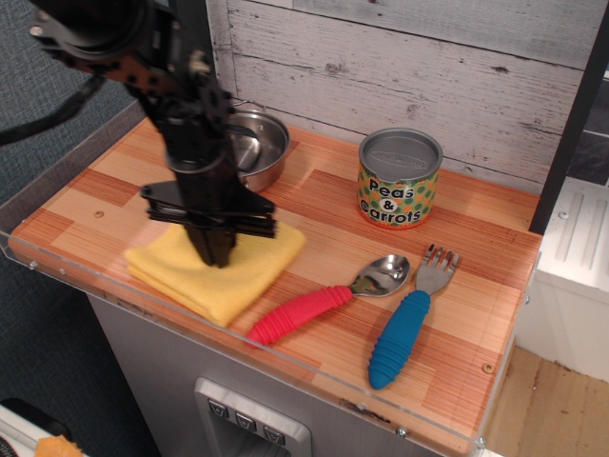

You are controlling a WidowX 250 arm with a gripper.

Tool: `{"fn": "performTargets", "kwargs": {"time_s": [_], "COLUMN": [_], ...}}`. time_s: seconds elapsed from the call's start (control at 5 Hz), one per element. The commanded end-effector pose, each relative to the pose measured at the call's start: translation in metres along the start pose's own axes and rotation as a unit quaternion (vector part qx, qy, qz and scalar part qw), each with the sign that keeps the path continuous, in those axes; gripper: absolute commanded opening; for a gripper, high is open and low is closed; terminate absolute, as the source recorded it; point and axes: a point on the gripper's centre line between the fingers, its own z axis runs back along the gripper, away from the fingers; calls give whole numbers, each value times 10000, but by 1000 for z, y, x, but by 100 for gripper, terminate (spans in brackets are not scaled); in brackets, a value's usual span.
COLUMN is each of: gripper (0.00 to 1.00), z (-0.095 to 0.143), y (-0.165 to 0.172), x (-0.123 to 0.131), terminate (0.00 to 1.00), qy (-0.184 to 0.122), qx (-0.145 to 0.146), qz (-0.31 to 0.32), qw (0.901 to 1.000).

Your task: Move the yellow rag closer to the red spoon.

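**Gripper pressed into rag near spoon handle**

While the fork [407, 319] with its blue handle and the red spoon [324, 302] lie nearest the front edge, side by side, the yellow rag [221, 268] sits flat just left of the spoon's handle end, not touching it. Black gripper [215, 255] points straight down, tips on the rag's middle; cannot tell if the fingers are clenched or apart. Behind the arm, steel pot [259, 145], partly hidden. Peas-and-carrots can [400, 178] stands upright toward the back wall.
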Motion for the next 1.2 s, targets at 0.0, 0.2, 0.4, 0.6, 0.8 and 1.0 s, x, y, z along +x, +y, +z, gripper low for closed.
{"fn": "performTargets", "kwargs": {"time_s": [0.0,0.2,0.4,0.6,0.8,1.0], "gripper": [0,0,0,100,100,100], "z": [13,15,18,26,39,50], "y": [-13,-11,-8,-8,-10,-12], "x": [6,5,5,6,10,15], "terminate": [0,0,0,0,0,0], "qy": [-182,-227,-274,-344,-413,-553], "qx": [-52,107,98,145,152,197], "qz": [156,291,350,275,176,93], "qw": [9997,9993,9990,9989,9989,9982]}}
